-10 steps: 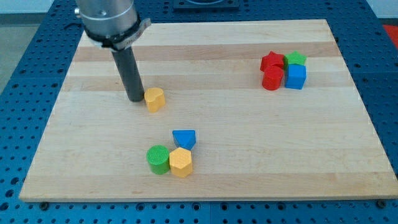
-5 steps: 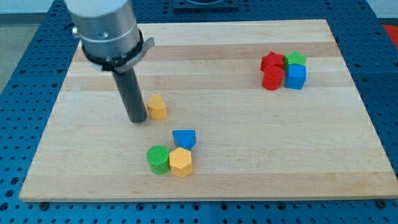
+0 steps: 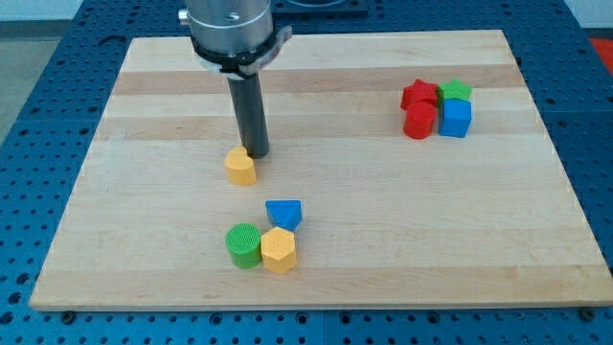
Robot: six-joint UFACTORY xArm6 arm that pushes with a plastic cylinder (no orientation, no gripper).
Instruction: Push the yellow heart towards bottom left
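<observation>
The yellow heart (image 3: 241, 166) lies on the wooden board (image 3: 383, 220), left of centre. My tip (image 3: 257, 153) stands just above and to the right of the heart, touching or almost touching its upper right edge. The dark rod rises from there to the arm's grey collar at the view's top.
Below the heart sit a blue triangle (image 3: 284, 213), a green cylinder (image 3: 243, 245) and a yellow hexagon (image 3: 279, 249), close together. At the upper right cluster a red star (image 3: 419, 94), a red cylinder (image 3: 419, 122), a green star (image 3: 456, 91) and a blue cube (image 3: 455, 119).
My tip went from the heart's left side around to its upper right. The heart shifted slightly downward and turned a little.
</observation>
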